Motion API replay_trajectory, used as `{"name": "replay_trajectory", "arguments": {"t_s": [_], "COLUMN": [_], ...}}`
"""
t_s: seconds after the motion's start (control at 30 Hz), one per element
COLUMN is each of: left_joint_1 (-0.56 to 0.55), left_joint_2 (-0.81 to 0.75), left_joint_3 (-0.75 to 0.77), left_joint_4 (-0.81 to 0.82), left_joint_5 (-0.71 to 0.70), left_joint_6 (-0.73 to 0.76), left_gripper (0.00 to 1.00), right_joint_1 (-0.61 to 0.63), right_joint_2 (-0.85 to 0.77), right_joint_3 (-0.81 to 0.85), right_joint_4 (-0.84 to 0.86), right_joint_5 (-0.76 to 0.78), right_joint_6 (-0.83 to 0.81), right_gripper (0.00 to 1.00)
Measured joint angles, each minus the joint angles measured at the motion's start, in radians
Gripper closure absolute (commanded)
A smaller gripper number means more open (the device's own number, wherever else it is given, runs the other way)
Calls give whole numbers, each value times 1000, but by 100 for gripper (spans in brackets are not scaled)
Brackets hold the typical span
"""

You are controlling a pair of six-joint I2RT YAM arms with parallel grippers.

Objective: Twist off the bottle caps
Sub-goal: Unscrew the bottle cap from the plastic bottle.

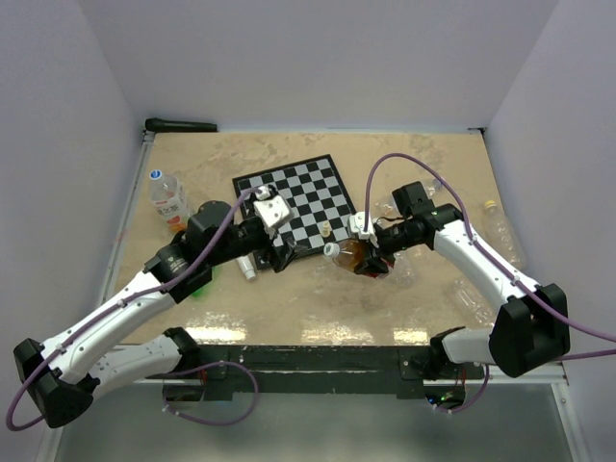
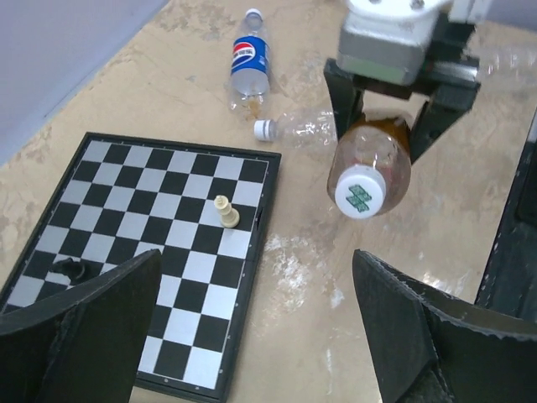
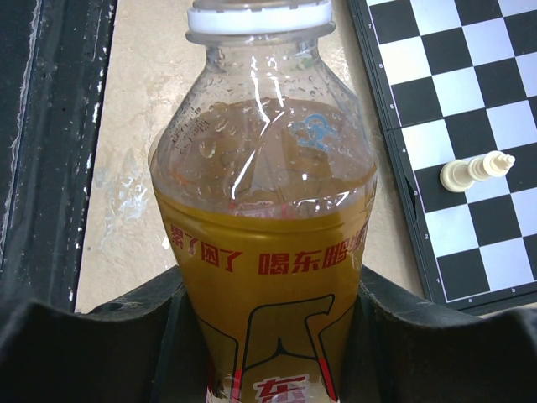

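My right gripper (image 1: pixel 371 254) is shut on an amber drink bottle (image 3: pixel 264 252) and holds it tipped sideways above the table. Its white cap (image 3: pixel 258 17) points toward the left arm. The left wrist view shows the bottle (image 2: pixel 373 168) cap-first, the cap (image 2: pixel 359 197) white with a green mark. My left gripper (image 2: pixel 256 269) is open wide and empty, a short way from the cap and facing it. In the top view the left gripper (image 1: pixel 287 245) is over the chessboard's near corner, with the cap (image 1: pixel 332 249) to its right.
A chessboard (image 2: pixel 126 252) carries a cream piece (image 2: pixel 225 211) and a black piece (image 2: pixel 71 269). A Pepsi bottle (image 2: pixel 250 63) and a clear white-capped bottle (image 2: pixel 298 128) lie beyond. A bottle (image 1: pixel 167 199) stands at the left. More clear bottles (image 1: pixel 502 231) lie at the right.
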Motion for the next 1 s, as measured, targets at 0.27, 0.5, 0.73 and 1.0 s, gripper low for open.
{"name": "replay_trajectory", "arguments": {"t_s": [0.27,0.5,0.73,1.0], "left_joint_1": [0,0,0,0], "left_joint_2": [-5,33,63,79], "left_joint_3": [-70,-71,-77,-86], "left_joint_4": [68,125,140,166], "left_joint_5": [120,190,240,286], "left_joint_6": [203,270,319,360], "left_gripper": [0,0,0,0], "right_joint_1": [0,0,0,0], "right_joint_2": [0,0,0,1], "right_joint_3": [0,0,0,0], "right_joint_4": [-1,-3,-8,-18], "right_joint_5": [0,1,2,3], "right_joint_6": [-1,-7,-9,-15], "right_gripper": [94,94,94,94]}}
